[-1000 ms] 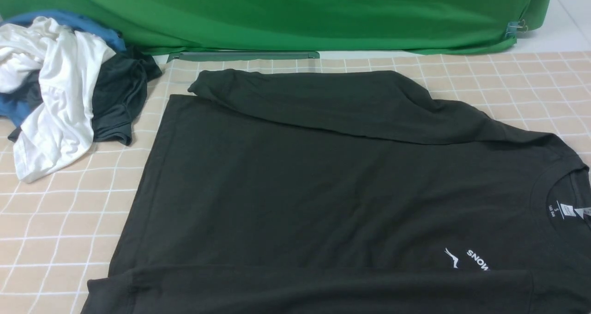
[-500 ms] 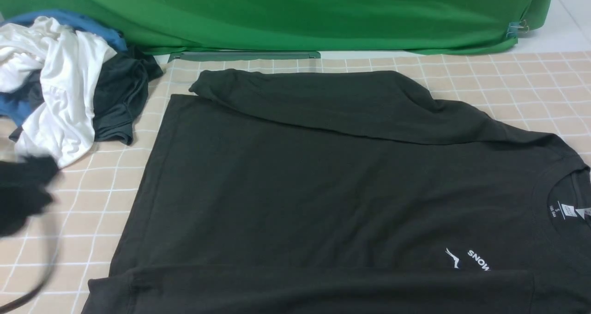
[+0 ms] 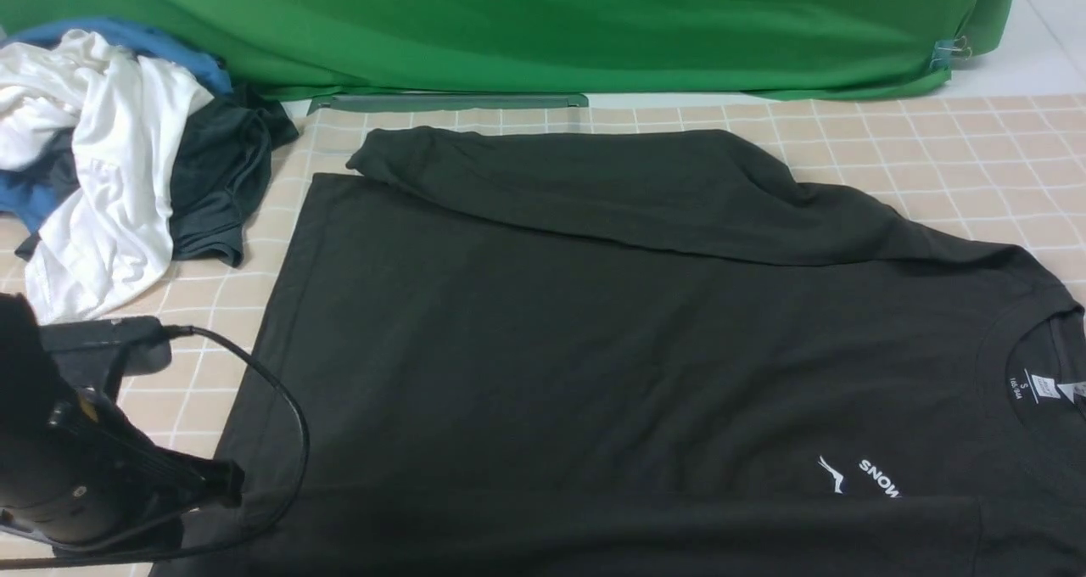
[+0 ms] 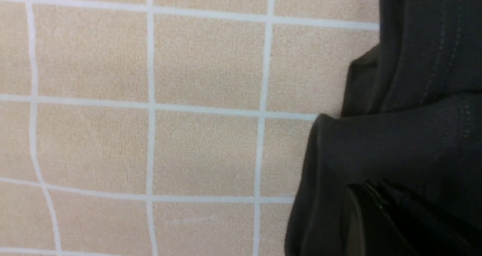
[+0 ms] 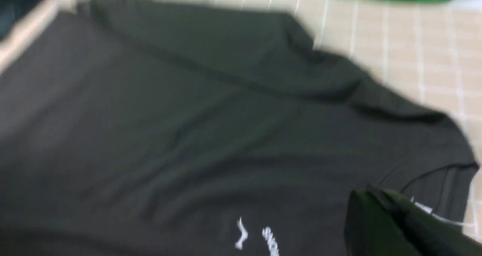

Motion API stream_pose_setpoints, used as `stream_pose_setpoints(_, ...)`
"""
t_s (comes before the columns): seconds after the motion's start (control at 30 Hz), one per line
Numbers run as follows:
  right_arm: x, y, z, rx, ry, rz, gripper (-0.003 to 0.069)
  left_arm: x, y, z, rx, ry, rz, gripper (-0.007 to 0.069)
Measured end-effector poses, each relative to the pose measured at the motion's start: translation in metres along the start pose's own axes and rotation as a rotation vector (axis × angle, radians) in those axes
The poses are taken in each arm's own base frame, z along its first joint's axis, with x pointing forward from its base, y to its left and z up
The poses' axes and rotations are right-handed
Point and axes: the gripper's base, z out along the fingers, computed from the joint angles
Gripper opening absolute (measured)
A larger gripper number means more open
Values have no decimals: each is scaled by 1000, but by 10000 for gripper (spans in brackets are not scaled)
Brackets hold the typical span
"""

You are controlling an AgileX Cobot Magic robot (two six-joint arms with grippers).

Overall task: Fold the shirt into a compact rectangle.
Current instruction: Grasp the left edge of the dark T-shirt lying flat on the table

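The checked counter (image 3: 933, 153) stretched out beneath the left pincer (image 4: 380, 214) and the right pincer (image 5: 388, 226). The shirt (image 3: 594, 331) lay flat on it, hem corner just under the left pincer, collar below the right. Both pincers had their jaws together.

Bkgd as I see it remotely: table under a peach cloth (image 3: 933, 161) w/ white grid lines, a bit wavy in places. Green backdrop cloth (image 3: 551, 25) spans the rear, draped & creased. Small clip (image 3: 952, 49) at its right end. Grey-green bar (image 3: 445, 102) along backdrop base. White surface (image 3: 1048, 42) far right, floor or wall unclear. Light even, shadows soft.
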Motion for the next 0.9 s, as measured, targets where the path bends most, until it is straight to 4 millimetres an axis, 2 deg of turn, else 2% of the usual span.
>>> stream_pose_setpoints(0.1, -2, -1, 12, -19, 54, -1, 36, -3, 1, 4, -11, -13, 8, 46)
stream_pose_setpoints(0.17, -2, -1, 21, -41, 89, 0, 36, -8, 1, 7, -19, -44, 20, 90)
stream_pose_setpoints(0.33, -5, 1, 27, -78, 97, -2, 36, -14, 0, 14, -19, -68, 22, 272)
stream_pose_setpoints(0.4, -6, 2, 27, -85, 84, -2, 36, -16, 0, 20, -21, -49, 23, 383)
stream_pose_setpoints(0.43, -6, 2, 27, -86, 84, -1, 36, -16, 0, 20, -21, -49, 23, 383)
stream_pose_setpoints(0.47, -7, 2, 27, -88, 80, 2, 36, -17, 0, 24, -22, -34, 23, 440)
stream_pose_setpoints(0.53, -7, 3, 27, -91, 77, 5, 36, -17, 0, 30, -25, -14, 24, 500)
stream_pose_setpoints(0.6, -7, 3, 27, -93, 77, 6, 36, -18, 0, 33, -26, -1, 24, 523)
stream_pose_setpoints(0.67, -8, 3, 27, -93, 73, 8, 36, -18, 0, 35, -28, 7, 24, 521)
stream_pose_setpoints(0.73, -8, 3, 27, -94, 70, 8, 36, -19, -1, 37, -25, 27, 20, 461)
stream_pose_setpoints(0.8, -8, 3, 27, -93, 69, 8, 36, -19, -2, 36, -17, 35, 17, 369)
stream_pose_setpoints(0.87, -8, 3, 27, -94, 69, 9, 36, -18, -4, 36, -6, 49, 12, 195)
stream_pose_setpoints(0.9, -8, 3, 27, -94, 69, 9, 36, -17, -4, 35, -7, 55, 15, 137)
